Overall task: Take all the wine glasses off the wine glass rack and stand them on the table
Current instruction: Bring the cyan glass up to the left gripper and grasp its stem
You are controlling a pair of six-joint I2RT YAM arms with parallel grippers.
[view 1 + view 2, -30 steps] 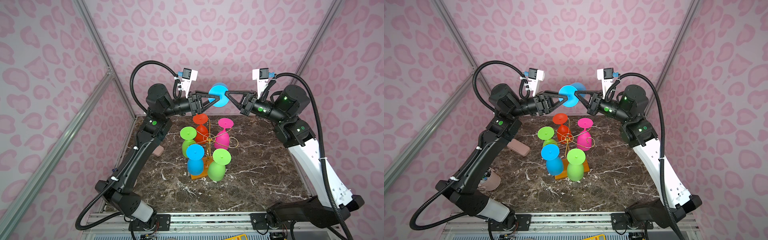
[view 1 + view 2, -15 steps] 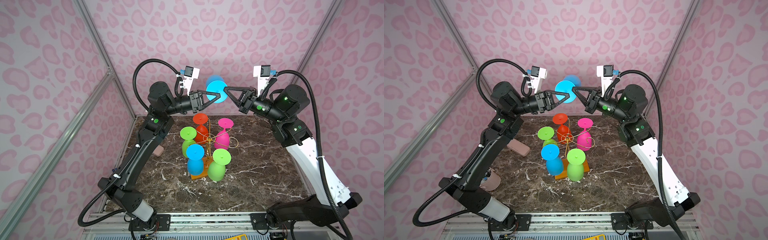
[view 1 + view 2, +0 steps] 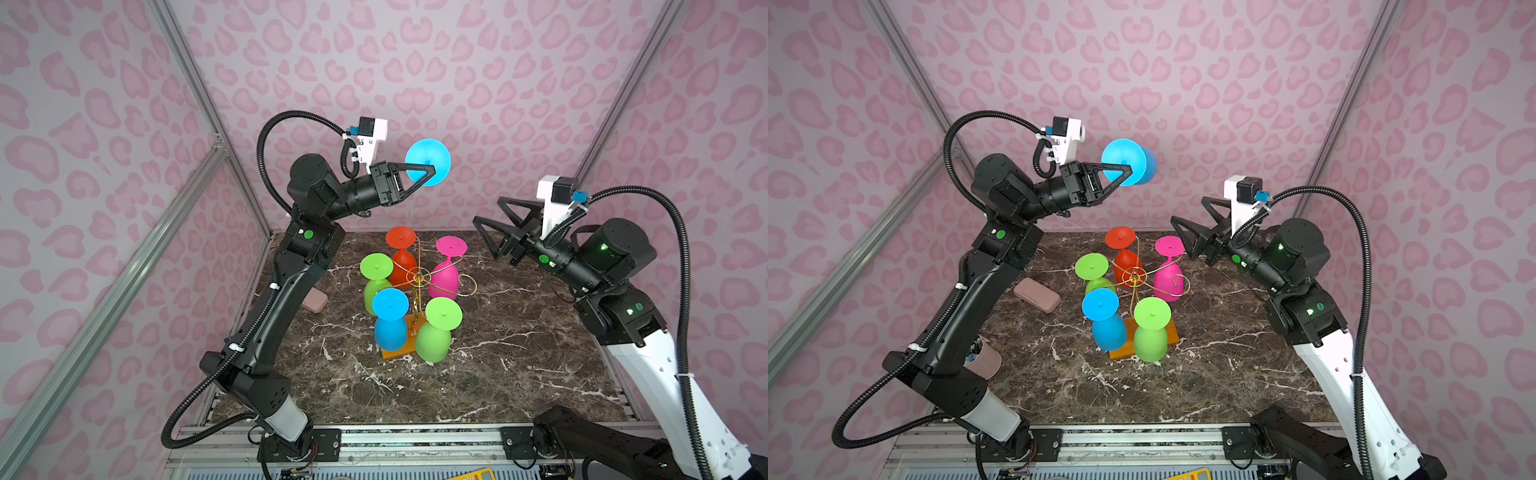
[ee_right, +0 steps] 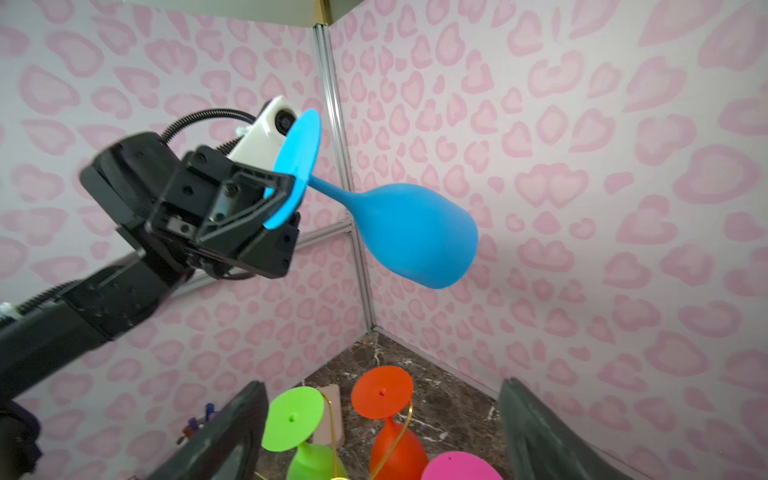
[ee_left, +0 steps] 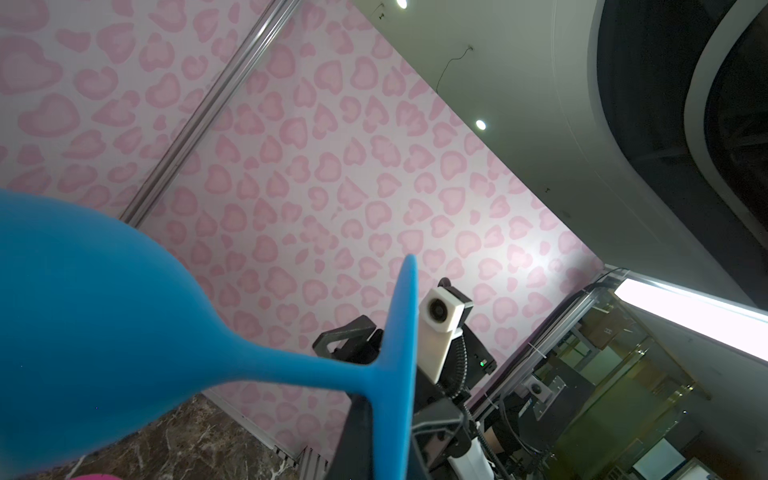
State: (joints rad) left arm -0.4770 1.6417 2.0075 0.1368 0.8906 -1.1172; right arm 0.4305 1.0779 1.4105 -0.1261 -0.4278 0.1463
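1. Upper centre in both top views: blue wine glass (image 3: 430, 154), lying sideways in the air, high above the rack and clear of it.
2. Left gripper (image 3: 432, 169): clamped on the glass's foot.
3. Right gripper (image 3: 489, 211), right of centre: jaws wide, empty, well apart from the glass.
4. Wine glass rack (image 3: 417, 277), mid-frame on marble table (image 3: 519, 365): five glasses (image 3: 390, 305) hang inverted (red, pink, blue, two green).

Marble table (image 3: 1225, 374): rack (image 3: 1123, 353), mauve case (image 3: 1037, 295)
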